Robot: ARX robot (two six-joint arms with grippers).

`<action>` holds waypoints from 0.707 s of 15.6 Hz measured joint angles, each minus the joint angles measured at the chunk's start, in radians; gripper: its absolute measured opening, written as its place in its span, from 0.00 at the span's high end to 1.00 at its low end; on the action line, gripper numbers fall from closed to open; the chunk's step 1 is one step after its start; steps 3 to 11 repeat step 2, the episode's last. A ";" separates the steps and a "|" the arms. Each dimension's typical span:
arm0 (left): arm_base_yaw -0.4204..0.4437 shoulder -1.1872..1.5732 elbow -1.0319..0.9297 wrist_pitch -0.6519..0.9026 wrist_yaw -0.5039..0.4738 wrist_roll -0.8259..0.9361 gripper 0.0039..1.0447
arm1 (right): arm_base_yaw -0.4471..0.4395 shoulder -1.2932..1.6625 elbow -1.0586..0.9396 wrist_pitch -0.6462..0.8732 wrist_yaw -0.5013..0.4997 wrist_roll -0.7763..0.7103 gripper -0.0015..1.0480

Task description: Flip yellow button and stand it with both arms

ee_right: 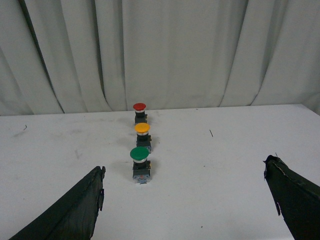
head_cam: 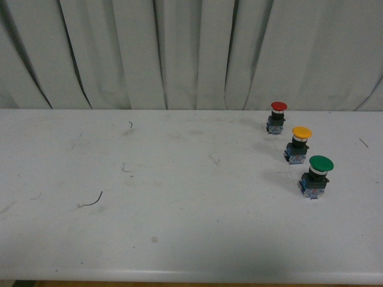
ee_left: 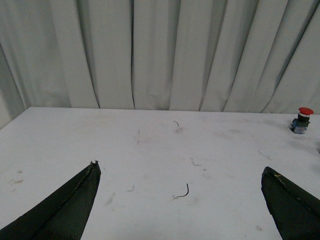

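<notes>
Progress is judged at either the very start or the very end, and the frames alone do not settle which. The yellow button (head_cam: 301,143) is seen upright on the counter (head_cam: 149,197), cap up and contact block down, on the robot's right side toward the far edge. It is placed in a diagonal row, between the red button (head_cam: 277,116) behind it and the green button (head_cam: 317,176) in front of it; all three are set close together but apart, none touching. The same row is shown in the right wrist view, with the yellow button (ee_right: 142,135) in the middle, the red button (ee_right: 139,113) beyond and the green button (ee_right: 139,163) nearest.

Neither arm is seen in the front view. The left gripper (ee_left: 180,200) is held spread wide, nothing between its fingers (ee_left: 70,205), over bare counter well apart from the row; only the red button (ee_left: 302,120) is caught at the frame edge there. The right gripper (ee_right: 185,200) is likewise spread wide and empty, aimed at the row but clear of it, no contact made.

If the flip is still owed, everything is left: the yellow button must be gripped, turned over with a handover between both arms, and set standing. If cap-up standing is the wanted end state, nothing visible is left to do. Crowding by the green and red neighbours is judged the main risk for any grasp.

A few dark scuffs and a thin curled strand (head_cam: 91,202) are noted on the counter.
</notes>
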 joint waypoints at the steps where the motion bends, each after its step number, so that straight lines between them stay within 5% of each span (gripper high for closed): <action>1: 0.000 0.000 0.000 0.000 0.000 0.000 0.06 | 0.000 0.000 0.000 0.000 0.000 0.000 0.06; 11: 0.000 0.000 0.000 0.000 0.000 0.000 0.06 | 0.000 0.000 0.000 0.000 0.000 0.000 0.06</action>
